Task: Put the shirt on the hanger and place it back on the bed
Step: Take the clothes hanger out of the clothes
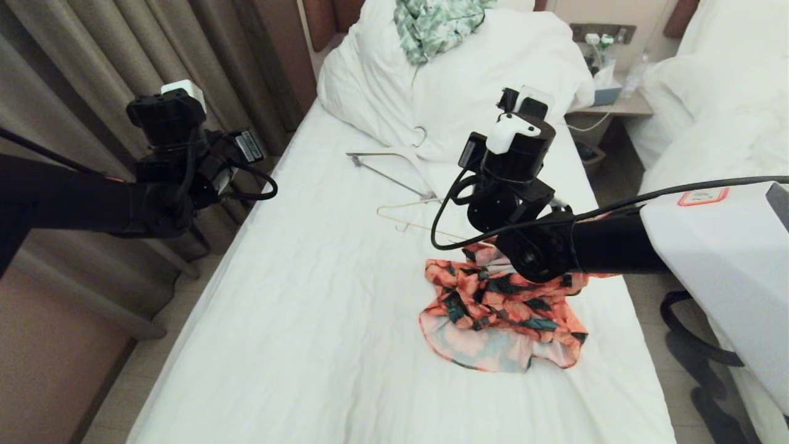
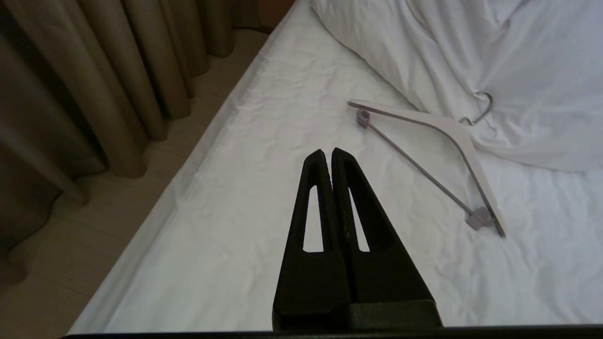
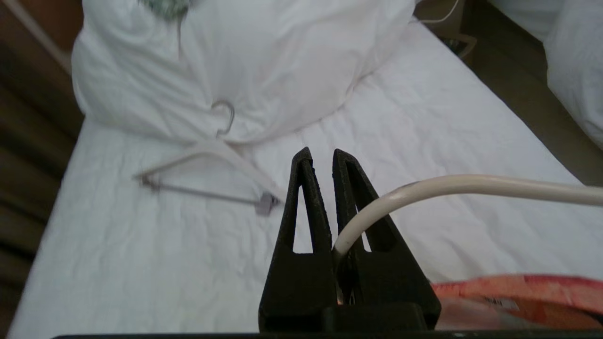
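Your right gripper (image 3: 320, 162) is pinched on the hanger (image 3: 471, 186), with the cream wire caught deep between the fingers near their base rather than at the tips, and the rest of the wire runs off to one side above the bed (image 1: 308, 345). In the head view the hanger's (image 1: 400, 213) thin outline shows just beyond the right wrist, and the shirt (image 1: 499, 314) lies crumpled on the sheet directly below that arm, pale inside showing at its near hem. Your left gripper (image 2: 326, 157) is pressed together and empty, hovering over the curtain-side edge of the bed, well apart from the shirt. To do this step well, I would keep the right grip firm so the wire cannot swivel. Bring the left gripper across to the shirt and look for the collar, which cannot be made out in the heap. Ignore the thicker white hanger (image 2: 438, 155) by the pillow (image 1: 456, 92) and the mint-green cloth (image 1: 434, 24) on it.
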Robot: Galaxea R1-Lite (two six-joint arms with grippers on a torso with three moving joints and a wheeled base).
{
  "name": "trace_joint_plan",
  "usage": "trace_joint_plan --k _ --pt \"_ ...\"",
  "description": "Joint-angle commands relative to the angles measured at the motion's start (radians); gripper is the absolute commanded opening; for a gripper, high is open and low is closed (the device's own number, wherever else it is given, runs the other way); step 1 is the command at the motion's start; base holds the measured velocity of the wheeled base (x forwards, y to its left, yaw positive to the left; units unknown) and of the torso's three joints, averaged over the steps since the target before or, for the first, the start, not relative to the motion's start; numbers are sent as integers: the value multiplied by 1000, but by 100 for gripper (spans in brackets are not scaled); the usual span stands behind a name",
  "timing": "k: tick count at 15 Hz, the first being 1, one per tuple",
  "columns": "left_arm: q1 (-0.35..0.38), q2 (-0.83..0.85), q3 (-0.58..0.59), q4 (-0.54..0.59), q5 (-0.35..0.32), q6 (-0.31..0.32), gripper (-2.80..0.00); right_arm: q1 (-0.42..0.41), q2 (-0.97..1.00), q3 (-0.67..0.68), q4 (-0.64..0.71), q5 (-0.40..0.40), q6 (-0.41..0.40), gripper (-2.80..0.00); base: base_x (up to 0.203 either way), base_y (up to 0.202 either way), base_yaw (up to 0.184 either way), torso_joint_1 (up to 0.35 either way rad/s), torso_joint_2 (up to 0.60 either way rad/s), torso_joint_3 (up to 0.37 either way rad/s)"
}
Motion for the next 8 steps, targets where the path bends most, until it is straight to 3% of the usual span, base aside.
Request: trace_joint_plan --k 1,5,8 --pt "-16 -7 8 -5 2 -1 -280 25 -58 34 19 -4 -3 -280 0 0 0 0 0 0" --pt "-24 -12 15 -8 3 1 -280 148 -145 68 43 -1 -3 -280 0 0 0 0 0 0" --pt "-16 -21 17 -8 3 2 -280 171 -176 61 42 7 10 -280 0 0 0 0 0 0"
